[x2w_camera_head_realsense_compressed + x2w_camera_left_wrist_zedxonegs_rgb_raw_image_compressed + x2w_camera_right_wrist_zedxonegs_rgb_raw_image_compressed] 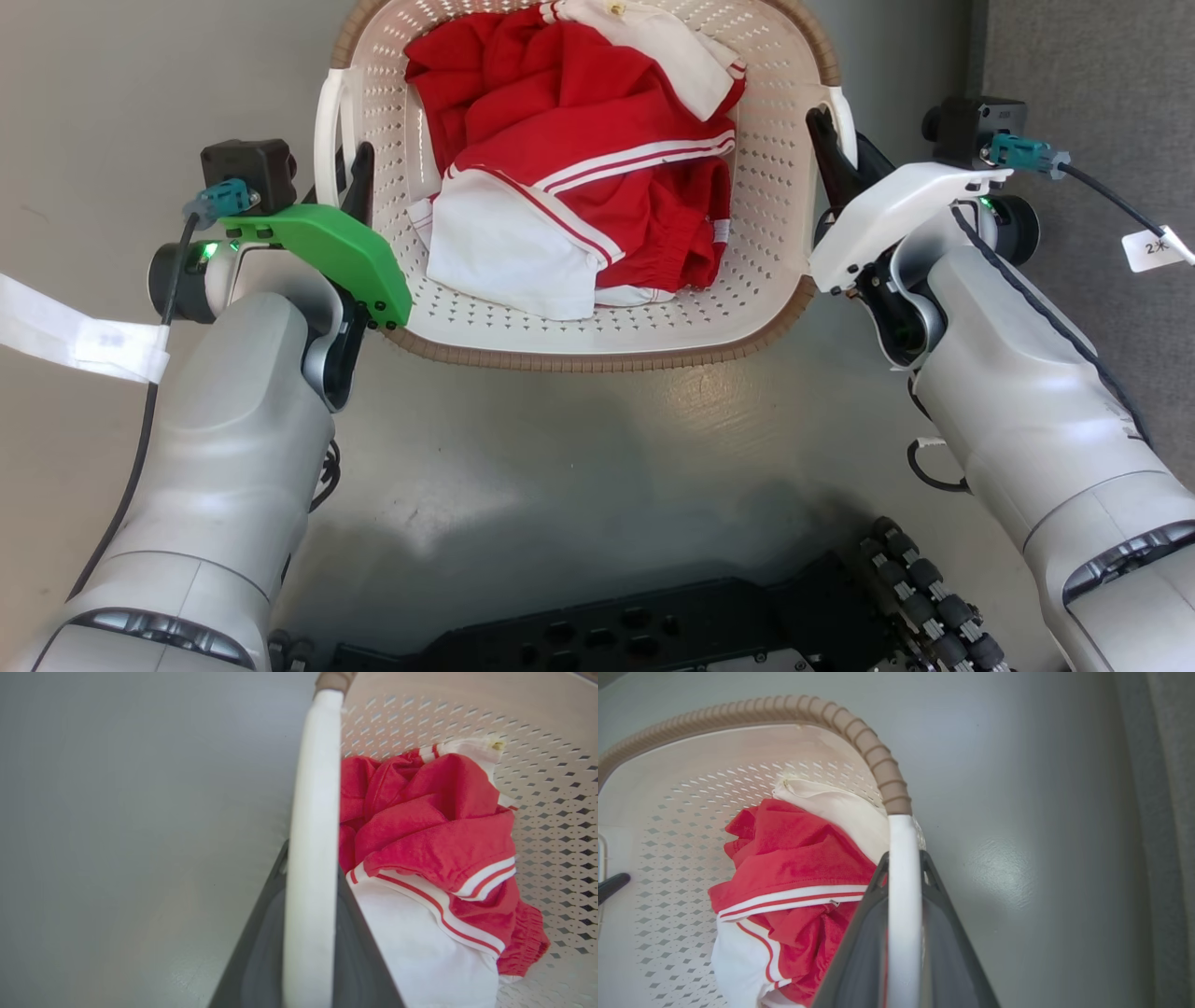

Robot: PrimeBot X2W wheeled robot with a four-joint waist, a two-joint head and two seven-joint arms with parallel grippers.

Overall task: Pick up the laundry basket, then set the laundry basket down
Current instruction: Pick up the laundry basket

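The laundry basket (775,233) sits at 12 o'clock in the head view, on or just over the grey floor (579,467); I cannot tell which. It is cream with lots of little holes and a brown rim. Inside it lies a pile of red and white clothes (579,159), bunched up in the middle. The left gripper (350,166) is at 10 o'clock, at the basket's 9 o'clock side. It is pinching the white left handle (313,835), and in the left wrist view the handle runs up between its two dark fingers (261,933), one on each side. The right gripper (840,140) is at 2 o'clock, at the basket's 3 o'clock side. It is pinching the white right handle (903,896) in the same way, with a dark finger (864,947) hugging each side. The robot's dark base (653,635) shows at 6 o'clock, near the basket but apart from it.
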